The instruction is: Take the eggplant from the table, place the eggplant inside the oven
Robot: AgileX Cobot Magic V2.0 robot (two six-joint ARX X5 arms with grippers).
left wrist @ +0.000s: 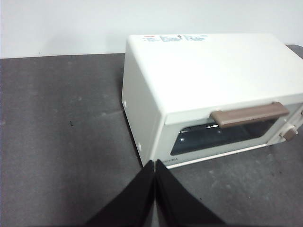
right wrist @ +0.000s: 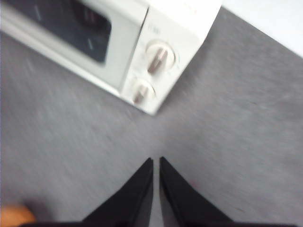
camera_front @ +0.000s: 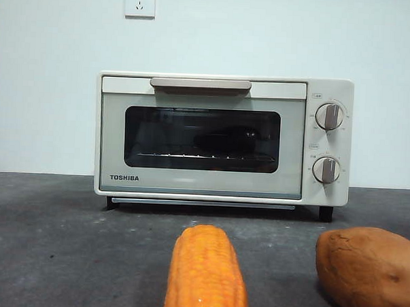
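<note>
Front view is evenly and softly lit, the wall (camera_front: 58, 86) pale with a cool cast. A short dark shadow sits under the oven (camera_front: 223, 137) on the counter (camera_front: 51, 242). Its window (camera_front: 201, 139) is dim and murky, with faint reflections. The corn cob (camera_front: 206, 272) carries a small glossy highlight low down and looks slightly soft. Left wrist view is bright, the oven's top (left wrist: 213, 71) nearly washed out. Right wrist view is smeared throughout, knobs (right wrist: 157, 55) and counter streaked.

cream-white boxy TOSHIBA toaster oven (camera_front: 223, 137) sits at the back of my flat dark grey speckled table (camera_front: 51, 242), door shut | dark long shape lying inside on its rack (camera_front: 226, 141) | orange-yellow corn cob (camera_front: 206, 272) in front, centre | brown-orange sweet potato (camera_front: 370, 273) just right of it
</note>
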